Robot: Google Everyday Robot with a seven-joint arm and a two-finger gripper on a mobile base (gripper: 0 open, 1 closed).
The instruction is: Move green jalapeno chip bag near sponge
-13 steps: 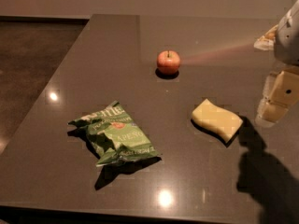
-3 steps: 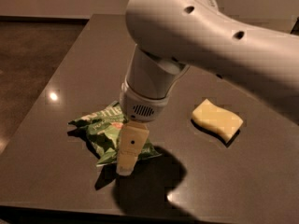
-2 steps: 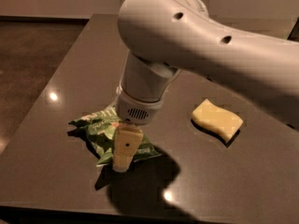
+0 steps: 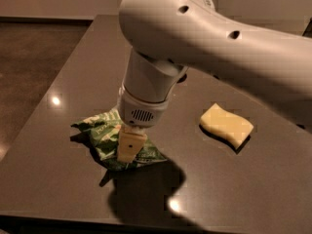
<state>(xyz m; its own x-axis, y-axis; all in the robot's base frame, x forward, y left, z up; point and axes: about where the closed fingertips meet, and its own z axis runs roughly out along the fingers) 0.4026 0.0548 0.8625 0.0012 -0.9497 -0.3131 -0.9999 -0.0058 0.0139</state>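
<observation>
The green jalapeno chip bag [image 4: 105, 133] lies crumpled and glossy on the dark table at the front left. My gripper [image 4: 127, 150] hangs slightly tilted from the white arm and reaches onto the bag's right half. The pale yellow sponge [image 4: 226, 125], with wavy sides, lies flat to the right, well apart from the bag. The arm covers the middle and back of the table.
The dark table [image 4: 63, 72] has its left edge running along a brown floor and its front edge some way below the bag. The arm's shadow falls on the table in front of the bag. The red apple is hidden behind the arm.
The arm came in from the right edge over the table and has come down onto the bag, shifting slightly left over the last second. The bag and the sponge have not moved.
</observation>
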